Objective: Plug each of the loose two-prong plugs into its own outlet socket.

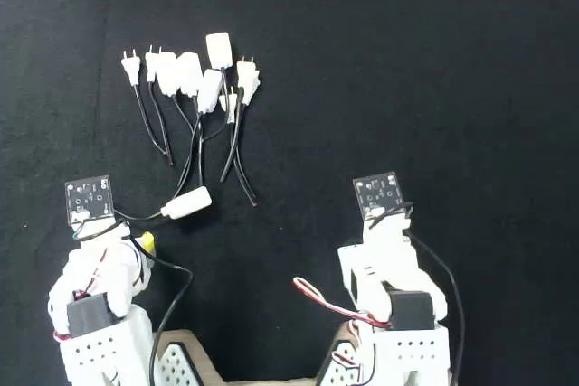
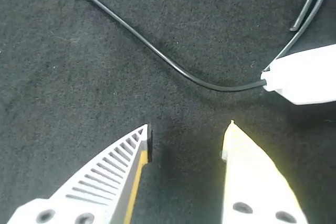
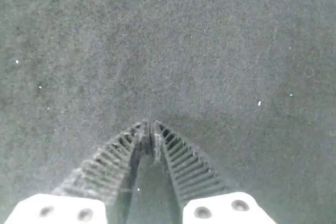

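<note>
Right, my left gripper (image 2: 189, 128) hangs just above the black cloth (image 1: 425, 70) with its jaws spread apart and nothing between them. Just beside it a white connector (image 2: 307, 77) lies flat on the cloth, its black cord (image 2: 157, 53) curving away in front of the fingertips. I cannot tell whether it is a plug or a socket. In the high view this connector sits apart from the rest, near the left arm (image 1: 95, 287). The other pieces lie in a loose bunch (image 1: 194, 79) farther up the table. Among them are white two-prong plugs (image 1: 131, 66) with prongs pointing away from the arms, and blockier white bodies, with cords trailing back toward the arms and crossing one another. My right gripper (image 3: 150, 129) is closed tip to tip on nothing, low over bare cloth, well apart from the bunch.
</note>
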{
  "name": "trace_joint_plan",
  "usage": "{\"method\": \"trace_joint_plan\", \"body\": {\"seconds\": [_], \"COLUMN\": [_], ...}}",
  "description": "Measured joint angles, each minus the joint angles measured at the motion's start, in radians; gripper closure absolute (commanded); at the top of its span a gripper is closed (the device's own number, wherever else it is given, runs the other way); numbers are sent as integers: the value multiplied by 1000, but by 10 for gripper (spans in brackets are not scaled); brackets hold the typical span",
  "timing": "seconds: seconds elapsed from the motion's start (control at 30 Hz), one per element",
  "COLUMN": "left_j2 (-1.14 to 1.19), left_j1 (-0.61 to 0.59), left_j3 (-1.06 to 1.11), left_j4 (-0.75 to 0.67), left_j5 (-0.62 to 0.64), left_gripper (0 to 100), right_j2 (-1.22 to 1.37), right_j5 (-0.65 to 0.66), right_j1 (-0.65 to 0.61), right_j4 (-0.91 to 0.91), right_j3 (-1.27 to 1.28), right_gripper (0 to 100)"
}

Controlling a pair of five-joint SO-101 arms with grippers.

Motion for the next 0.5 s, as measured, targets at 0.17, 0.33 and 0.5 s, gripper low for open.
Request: {"method": "trace_joint_plan", "body": {"seconds": [0.17, 0.33, 0.5], "left_j2": [0, 0, 32], "left_j1": [-5, -8, 107], "left_j3": [-14, -146, -222], "left_j4": [0, 3, 14], "left_j5": [-15, -72, -71], "left_gripper": [769, 770, 770], "right_j2": [0, 0, 0], "right_j5": [0, 0, 0], "right_j1": [0, 0, 0], "right_j4": [0, 0, 0], "right_j3": [0, 0, 0], "right_gripper": [985, 985, 985]}}
